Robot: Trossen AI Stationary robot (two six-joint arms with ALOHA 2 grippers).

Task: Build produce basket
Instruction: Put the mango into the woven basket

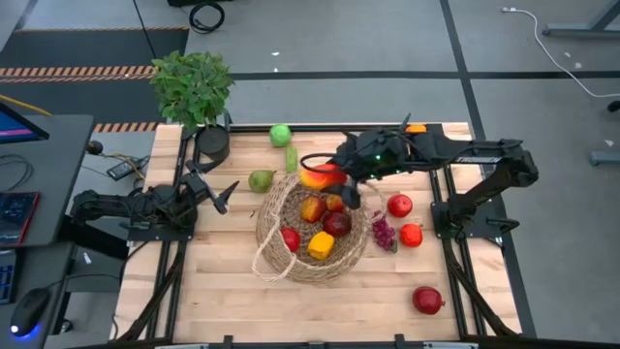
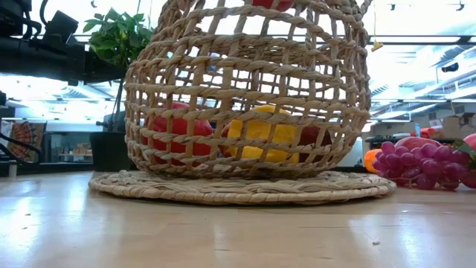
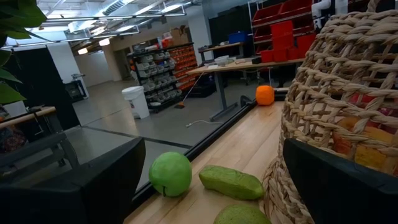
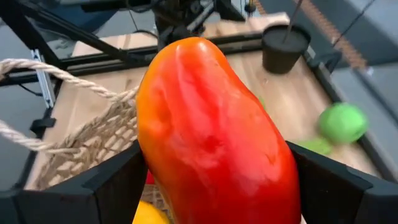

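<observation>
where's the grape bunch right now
In the high view the grape bunch lies on the table just right of the basket, below a red fruit and left of another red fruit.

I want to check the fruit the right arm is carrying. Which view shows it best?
The right wrist view: the red-orange mango fills it, clamped between the right gripper's fingers. The high view shows it small, over the basket's far rim. The low and left wrist views do not show it clearly.
</observation>
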